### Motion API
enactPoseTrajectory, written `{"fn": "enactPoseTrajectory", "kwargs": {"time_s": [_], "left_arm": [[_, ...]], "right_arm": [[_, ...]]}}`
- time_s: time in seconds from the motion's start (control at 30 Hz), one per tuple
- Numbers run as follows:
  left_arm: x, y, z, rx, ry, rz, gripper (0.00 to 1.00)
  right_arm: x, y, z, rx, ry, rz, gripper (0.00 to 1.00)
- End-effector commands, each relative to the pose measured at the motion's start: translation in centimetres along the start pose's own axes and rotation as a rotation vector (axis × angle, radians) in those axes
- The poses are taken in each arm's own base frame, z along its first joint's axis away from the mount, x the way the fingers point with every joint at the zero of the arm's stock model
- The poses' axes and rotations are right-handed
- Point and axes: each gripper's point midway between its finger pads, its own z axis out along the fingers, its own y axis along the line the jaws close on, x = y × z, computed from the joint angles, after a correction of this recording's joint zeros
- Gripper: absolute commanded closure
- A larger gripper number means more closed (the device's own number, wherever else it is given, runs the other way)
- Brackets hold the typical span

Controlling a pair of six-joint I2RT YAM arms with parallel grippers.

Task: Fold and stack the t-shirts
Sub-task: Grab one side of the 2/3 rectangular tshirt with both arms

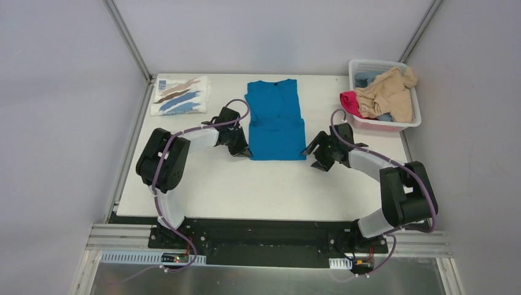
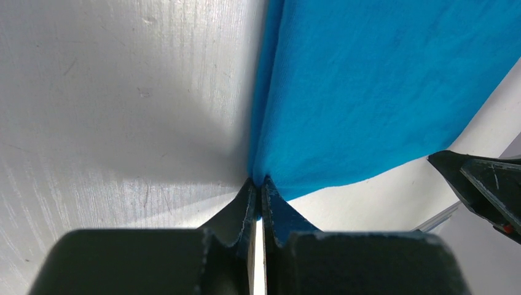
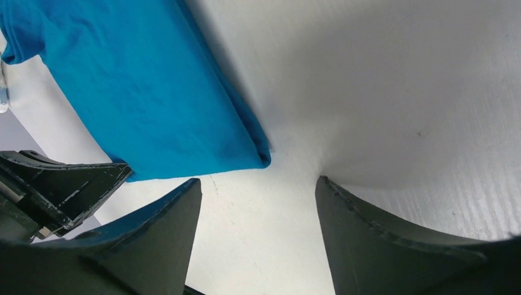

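Top view: your printed shirt (image 1: 179, 95) lies folded; blue shirt (image 1: 274, 120) half-folded, left gripper (image 2: 258, 182) pinching its corner, right gripper (image 3: 258, 181) agape; basket (image 1: 399, 126) shirts (image 1: 387, 92) remain.

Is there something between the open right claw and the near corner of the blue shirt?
Nothing visible does. Only table surface lies between the right claw and the blue shirt, whose corner lies just ahead of it, untouched.

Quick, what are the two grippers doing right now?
Left gripper: closed, pinching the blue shirt corner.
Right gripper: open, holding nothing.
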Motion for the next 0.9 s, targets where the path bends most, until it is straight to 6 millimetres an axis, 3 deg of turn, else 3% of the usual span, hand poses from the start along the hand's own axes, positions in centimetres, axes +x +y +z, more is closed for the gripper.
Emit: {"fn": "enactPoseTrajectory", "kwargs": {"time_s": [0.0, 0.5, 0.67, 0.77, 0.87], "left_arm": [[0.9, 2.4, 0.7, -0.077, 0.020, -0.004, 1.00], [0.7, 2.1, 0.6, -0.070, 0.007, -0.002, 1.00], [0.7, 1.7, 0.4, -0.052, 0.004, -0.005, 1.00], [1.0, 1.8, -0.6, -0.046, -0.012, 0.007, 1.00], [1.7, 2.0, -2.3, -0.034, -0.037, 0.033, 1.00]], "right_arm": [[-0.1, 0.7, 0.8, -0.033, 0.008, 0.006, 0.32], [-0.1, -0.6, 2.7, 0.015, 0.009, 0.025, 0.75], [0.0, -0.3, 2.7, -0.007, 0.001, 0.025, 1.00], [0.4, -0.2, 1.7, -0.016, 0.007, 0.009, 1.00], [2.1, 0.4, -0.3, -0.052, 0.077, -0.010, 1.00]]}}
